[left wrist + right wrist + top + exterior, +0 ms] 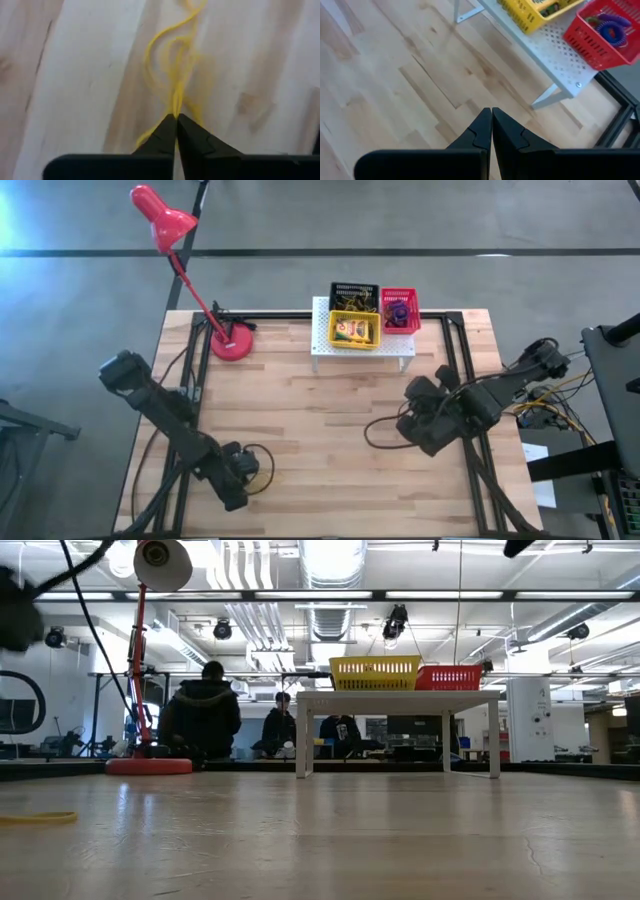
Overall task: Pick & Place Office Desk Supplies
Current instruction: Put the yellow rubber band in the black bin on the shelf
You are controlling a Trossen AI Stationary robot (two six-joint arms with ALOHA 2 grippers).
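Dark fingertips of the left gripper (pixel 176 119) are closing over a thin yellow rubber band (pixel 170 55) lying on the wooden table (pixel 330 420) near its front-left corner — the right gripper (pixel 491 112), closed and empty, hovers right of centre

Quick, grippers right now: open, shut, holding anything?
Left gripper: nearly shut over the yellow rubber band, holding nothing, low at the tabletop.
Right gripper: shut, holding nothing, above bare wood near the white stand.

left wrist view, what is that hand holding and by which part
The left hand holds nothing; it is closing over the yellow rubber band, where the strands bunch together. The right hand holds nothing.
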